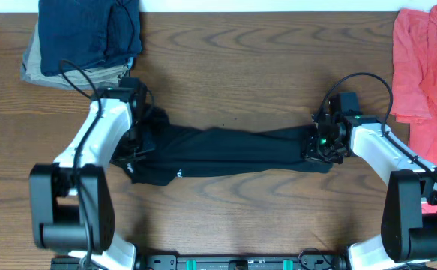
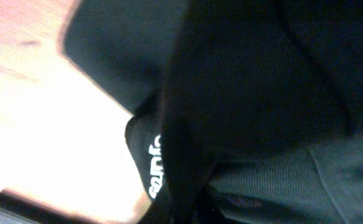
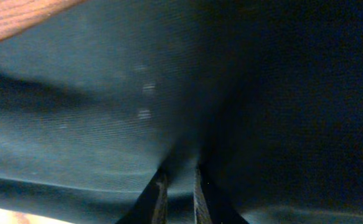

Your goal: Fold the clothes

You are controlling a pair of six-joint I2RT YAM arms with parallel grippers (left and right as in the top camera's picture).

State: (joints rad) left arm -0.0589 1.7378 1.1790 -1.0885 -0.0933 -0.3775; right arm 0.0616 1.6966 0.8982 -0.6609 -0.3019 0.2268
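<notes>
A black T-shirt (image 1: 225,152) with a small white logo (image 1: 181,174) is stretched in a long band across the middle of the table between my two grippers. My left gripper (image 1: 138,142) is at its left end, bunched fabric around it. In the left wrist view black fabric (image 2: 262,93) fills the middle and right of the frame, white lettering (image 2: 155,168) shows, and the fingers are hidden. My right gripper (image 1: 319,144) is at the shirt's right end. In the right wrist view its fingers (image 3: 179,186) are slightly apart at the black cloth (image 3: 106,112), not yet closed on it.
A folded dark blue garment (image 1: 91,34) lies on a tan one (image 1: 34,64) at the back left. A red garment (image 1: 424,75) lies crumpled at the right edge. Bare wooden table (image 1: 233,67) shows behind and in front of the shirt.
</notes>
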